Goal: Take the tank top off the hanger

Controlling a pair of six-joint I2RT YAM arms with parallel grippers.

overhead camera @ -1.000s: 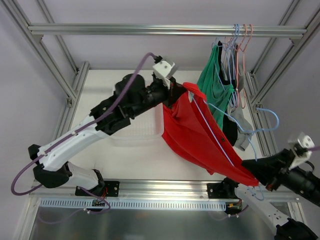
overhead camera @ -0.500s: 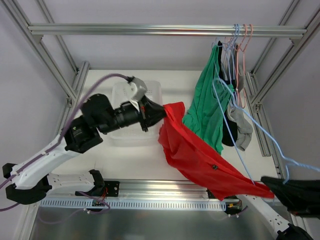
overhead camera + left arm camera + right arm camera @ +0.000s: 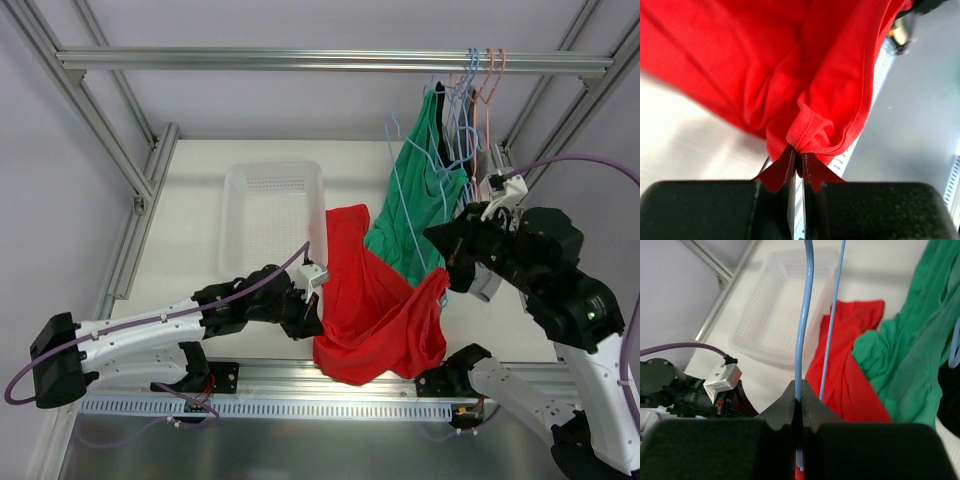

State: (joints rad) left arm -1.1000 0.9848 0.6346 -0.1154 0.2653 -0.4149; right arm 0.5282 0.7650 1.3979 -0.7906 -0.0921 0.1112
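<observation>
The red tank top (image 3: 368, 300) sags in a bunch over the table's front edge. My left gripper (image 3: 314, 304) is low at its left edge, shut on a fold of its hem (image 3: 807, 135). My right gripper (image 3: 447, 247) is raised at the right, shut on the thin light-blue hanger (image 3: 398, 180), which stands up in front of the green top. In the right wrist view the jaws (image 3: 801, 396) pinch one hanger wire (image 3: 804, 315), and a second wire crosses the tank top (image 3: 850, 360). The top's right corner rises to just under my right gripper. I cannot tell whether it still hangs on the hanger.
A white basket (image 3: 275, 205) sits at mid-table left and shows in the right wrist view (image 3: 785, 305). A green top (image 3: 425, 195) and dark garments hang from pink and blue hangers (image 3: 488, 80) on the rail (image 3: 300, 60). Frame posts stand at both sides.
My left arm has swung down from high over the basket to the front edge. My right arm has risen from the lower right, and the hanger now stands upright.
</observation>
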